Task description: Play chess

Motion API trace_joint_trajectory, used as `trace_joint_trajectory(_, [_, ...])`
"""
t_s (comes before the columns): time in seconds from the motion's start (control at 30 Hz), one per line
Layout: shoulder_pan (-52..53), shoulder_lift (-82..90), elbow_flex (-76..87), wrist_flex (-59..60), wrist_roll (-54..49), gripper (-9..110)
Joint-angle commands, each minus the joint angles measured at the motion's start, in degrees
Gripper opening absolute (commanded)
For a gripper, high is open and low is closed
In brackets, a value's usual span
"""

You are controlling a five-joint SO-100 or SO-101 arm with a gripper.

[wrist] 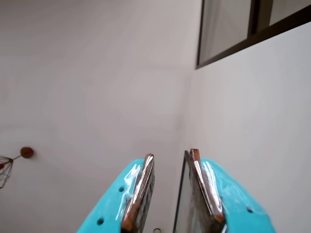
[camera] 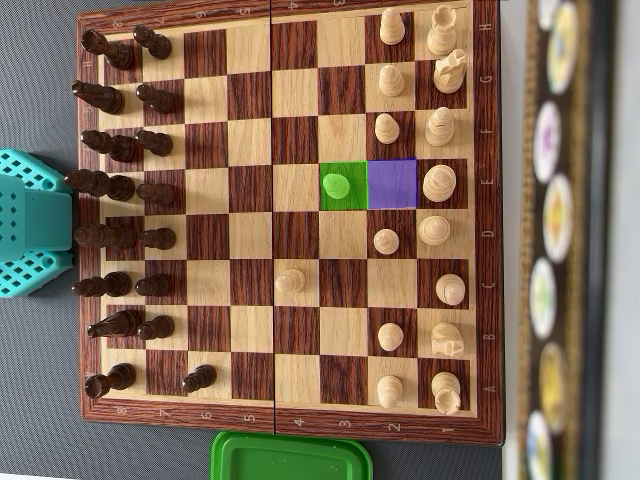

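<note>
The wooden chessboard [camera: 255, 100] fills the overhead view. Dark pieces [camera: 120, 185] stand in two columns along its left side and light pieces [camera: 437, 182] along its right side. A pawn sits on a green-tinted square [camera: 337, 186], and the purple-tinted square [camera: 392, 184] beside it is empty. One light pawn [camera: 290, 281] stands forward, near the middle. My teal arm [camera: 30, 225] is off the board's left edge. In the wrist view my gripper [wrist: 172, 153] points up at a pale wall, open, with nothing between its fingers.
A green plastic lid [camera: 290, 458] lies just below the board. A dark strip with round coloured discs [camera: 555, 220] runs down the right side. The wrist view shows a dark window frame [wrist: 243, 41] at the upper right and a wire lamp [wrist: 6, 167] at the left.
</note>
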Motion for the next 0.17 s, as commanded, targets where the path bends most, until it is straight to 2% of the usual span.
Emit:
trace_joint_trajectory(0.0, [0.18,-0.44,1.14,0.00,0.09,12])
trace_joint_trajectory(0.13, [0.18,-0.44,1.14,0.00,-0.18,12])
